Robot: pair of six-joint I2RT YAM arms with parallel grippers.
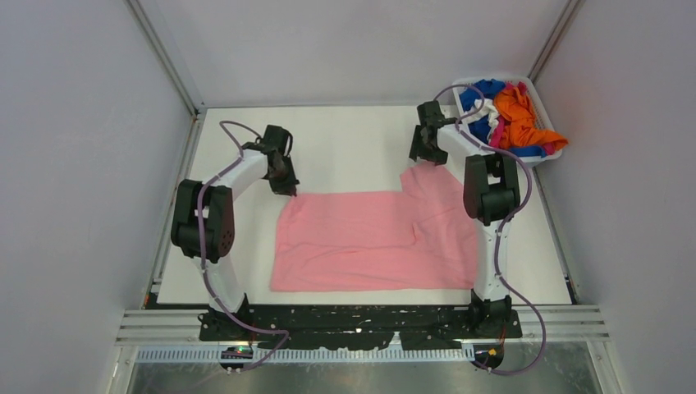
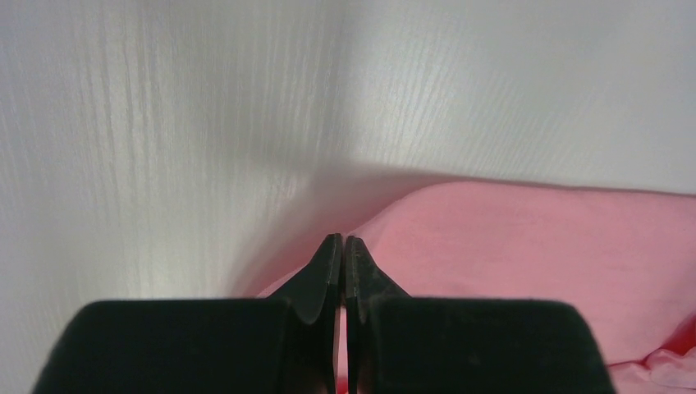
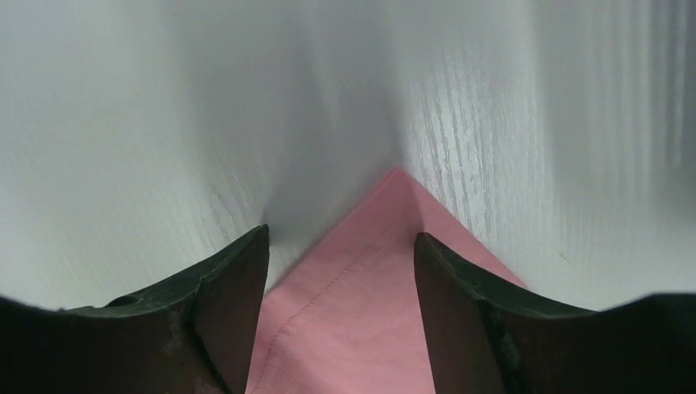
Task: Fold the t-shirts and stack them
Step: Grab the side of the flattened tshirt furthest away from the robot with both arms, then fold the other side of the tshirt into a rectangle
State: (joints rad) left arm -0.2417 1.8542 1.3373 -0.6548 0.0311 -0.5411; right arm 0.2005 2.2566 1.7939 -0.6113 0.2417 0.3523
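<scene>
Left gripper (image 1: 291,190) has its jaws together, apparently pinching a hem corner of the flat-spread light pink cloth t-shirt (image 1: 369,238). Right gripper (image 3: 341,238) has its jaws apart, with the sleeve corner between them, likely to pinch it for folding.

The white slotted basket (image 1: 538,159) is sitting at the far right corner of the white table (image 1: 353,139).
</scene>
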